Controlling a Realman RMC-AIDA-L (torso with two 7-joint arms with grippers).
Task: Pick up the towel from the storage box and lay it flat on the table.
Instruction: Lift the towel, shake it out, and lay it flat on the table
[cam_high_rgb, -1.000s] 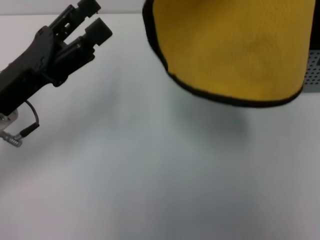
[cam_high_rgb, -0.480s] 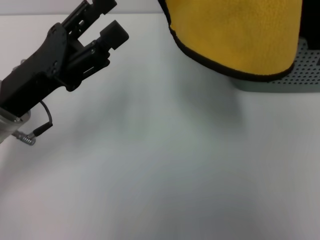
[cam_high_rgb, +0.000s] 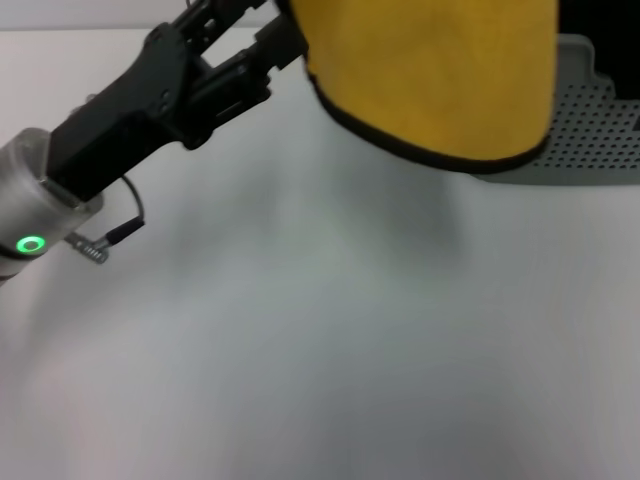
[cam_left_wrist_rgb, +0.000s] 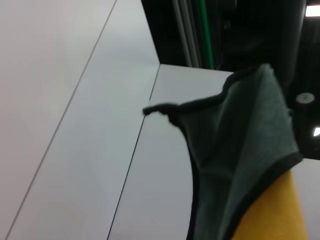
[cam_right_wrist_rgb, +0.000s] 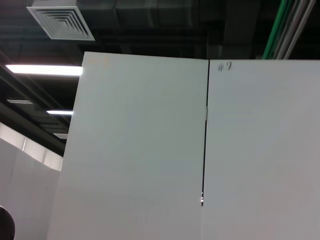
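Towel (cam_high_rgb: 430, 70) top cut off by frame edge; hides storage box (cam_high_rgb: 590, 130) interior.

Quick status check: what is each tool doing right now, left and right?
Left tool: reaching to the edge of the hanging towel; grip still open.
Right tool: not in view.

Even, bright overhead light; the towel (cam_high_rgb: 430, 70) casts a soft blurred shadow on the table (cam_high_rgb: 300, 350).
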